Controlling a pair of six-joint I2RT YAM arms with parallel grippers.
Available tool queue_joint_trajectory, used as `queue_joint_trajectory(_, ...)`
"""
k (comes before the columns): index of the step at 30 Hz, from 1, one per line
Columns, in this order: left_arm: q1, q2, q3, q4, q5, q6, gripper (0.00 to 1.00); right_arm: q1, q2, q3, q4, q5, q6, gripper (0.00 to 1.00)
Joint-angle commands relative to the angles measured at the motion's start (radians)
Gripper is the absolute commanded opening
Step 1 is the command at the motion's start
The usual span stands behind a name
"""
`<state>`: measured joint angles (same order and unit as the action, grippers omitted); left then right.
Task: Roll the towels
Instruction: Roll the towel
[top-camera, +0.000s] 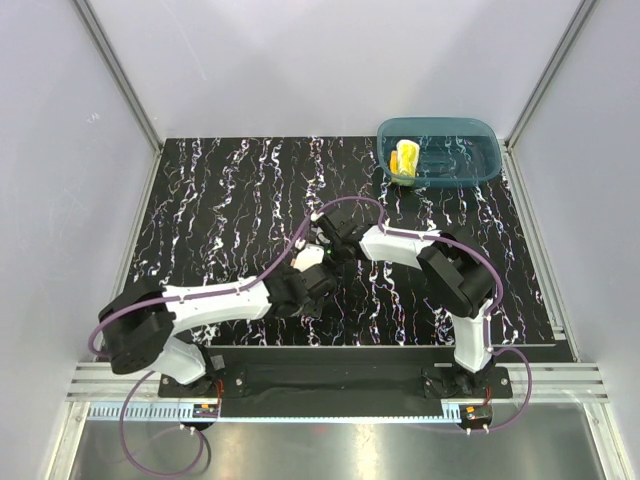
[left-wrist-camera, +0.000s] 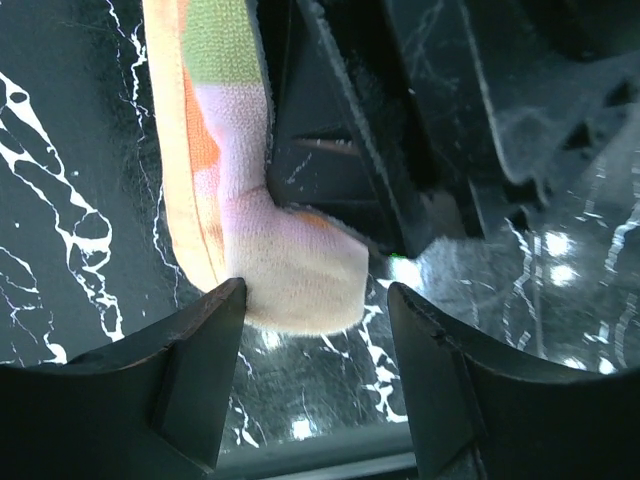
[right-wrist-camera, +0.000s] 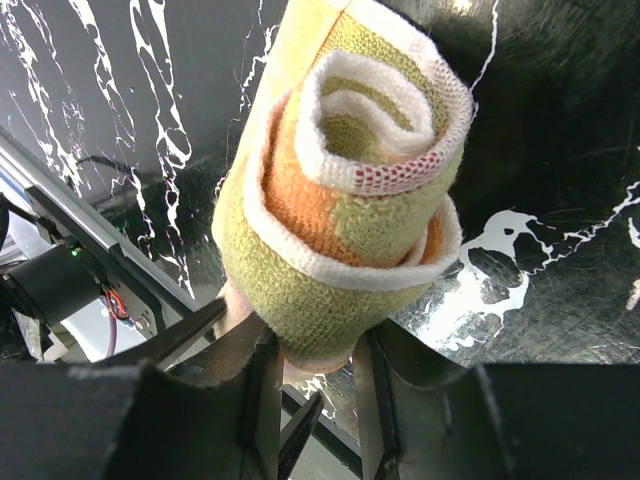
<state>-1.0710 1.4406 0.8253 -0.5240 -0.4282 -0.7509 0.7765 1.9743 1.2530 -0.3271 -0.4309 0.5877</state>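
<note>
my right gripper (right-wrist-camera: 310, 350) pinches the rolled dotted towel (right-wrist-camera: 350, 190), its coil sticking out past the fingertips. my left gripper (left-wrist-camera: 315, 297) gapes open, the towel's end between its tips.

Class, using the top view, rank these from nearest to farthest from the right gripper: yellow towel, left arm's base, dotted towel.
1. The dotted towel: clamped in the right gripper, mid-table.
2. The yellow towel: inside the tub, far right corner.
3. The left arm's base: near edge, left side.
</note>
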Motion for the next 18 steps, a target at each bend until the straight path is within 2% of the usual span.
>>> queue_joint_trajectory(1, -0.007, 0.059, 0.032, 0.024, -0.056, 0.002, 0.64, 0.014, 0.051, -0.010, -0.116, 0.107, -0.054, 0.24)
queue_joint_trajectory(11, -0.040, 0.139, -0.021, 0.081, -0.026, -0.034, 0.64, 0.014, 0.066, 0.013, -0.135, 0.089, -0.069, 0.24)
queue_joint_trajectory(18, -0.070, 0.196, 0.004, 0.081, -0.047, -0.030, 0.66, 0.014, 0.081, 0.016, -0.142, 0.084, -0.068, 0.24)
